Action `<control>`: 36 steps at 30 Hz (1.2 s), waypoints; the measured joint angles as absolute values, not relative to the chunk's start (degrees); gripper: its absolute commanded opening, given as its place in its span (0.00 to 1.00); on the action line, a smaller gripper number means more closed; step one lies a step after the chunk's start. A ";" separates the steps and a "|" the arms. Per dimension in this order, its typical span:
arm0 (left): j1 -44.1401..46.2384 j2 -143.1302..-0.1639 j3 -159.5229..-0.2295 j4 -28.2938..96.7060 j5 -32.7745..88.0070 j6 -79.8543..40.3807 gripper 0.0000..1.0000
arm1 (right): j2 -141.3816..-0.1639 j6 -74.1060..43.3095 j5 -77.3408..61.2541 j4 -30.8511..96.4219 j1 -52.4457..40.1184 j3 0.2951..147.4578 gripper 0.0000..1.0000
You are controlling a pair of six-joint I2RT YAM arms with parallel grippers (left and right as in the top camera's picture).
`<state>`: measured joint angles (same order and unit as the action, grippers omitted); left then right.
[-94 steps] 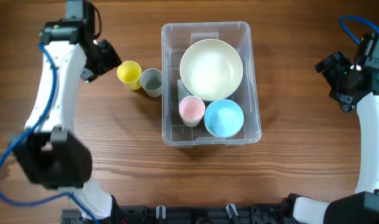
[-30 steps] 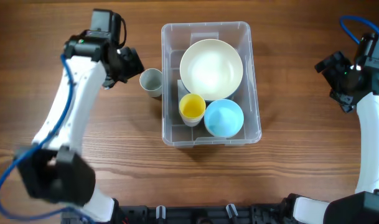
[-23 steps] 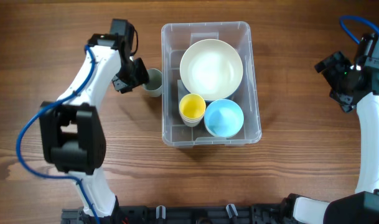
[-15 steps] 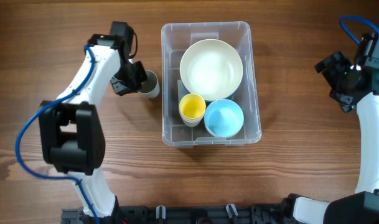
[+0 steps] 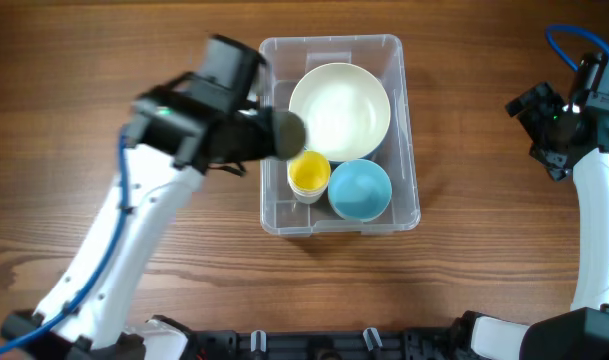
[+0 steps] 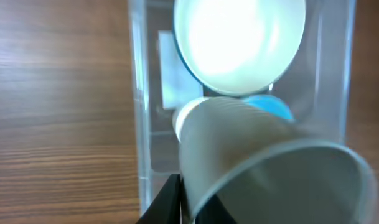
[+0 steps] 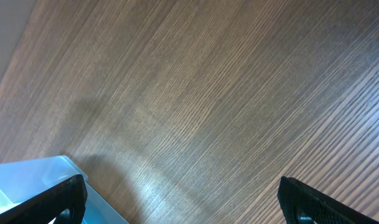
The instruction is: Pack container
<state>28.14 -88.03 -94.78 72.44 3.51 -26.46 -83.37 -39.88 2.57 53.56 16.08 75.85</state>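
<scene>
The clear container (image 5: 274,215) stands mid-table and holds a large cream bowl (image 5: 339,110), a blue bowl (image 5: 360,190) and a yellow cup (image 5: 309,172). My left gripper (image 5: 256,135) is shut on a grey cup (image 5: 288,132) and holds it above the container's left wall. In the left wrist view the grey cup (image 6: 257,165) fills the foreground, its wall pinched at my left gripper (image 6: 186,208), with the container (image 6: 137,93) and cream bowl (image 6: 239,43) beneath. My right gripper (image 5: 544,130) hovers open at the far right, apart from everything.
Bare wooden table (image 5: 134,60) surrounds the container. The right wrist view shows my right gripper (image 7: 186,205) over wood, with a corner of the container (image 7: 27,180) at lower left.
My left gripper closed on the grey cup beside the container, then lifted it and carried it right, over the container's left wall. The right arm has stayed still.
</scene>
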 measured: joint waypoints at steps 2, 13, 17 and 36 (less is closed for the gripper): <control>31.77 -90.04 -92.90 72.05 2.15 -27.57 0.10 | -83.37 -39.88 2.57 53.56 16.08 75.85 1.00; 33.76 -98.72 -88.44 64.62 0.27 -30.15 0.52 | -83.37 -39.88 2.57 53.56 16.08 75.85 1.00; 33.76 -97.08 -88.49 66.06 0.30 -30.02 1.00 | -83.37 -39.88 2.57 53.56 16.08 75.85 1.00; 33.76 -60.05 -91.44 72.79 -20.25 -21.21 1.00 | -83.37 -39.88 2.57 53.56 16.08 75.85 1.00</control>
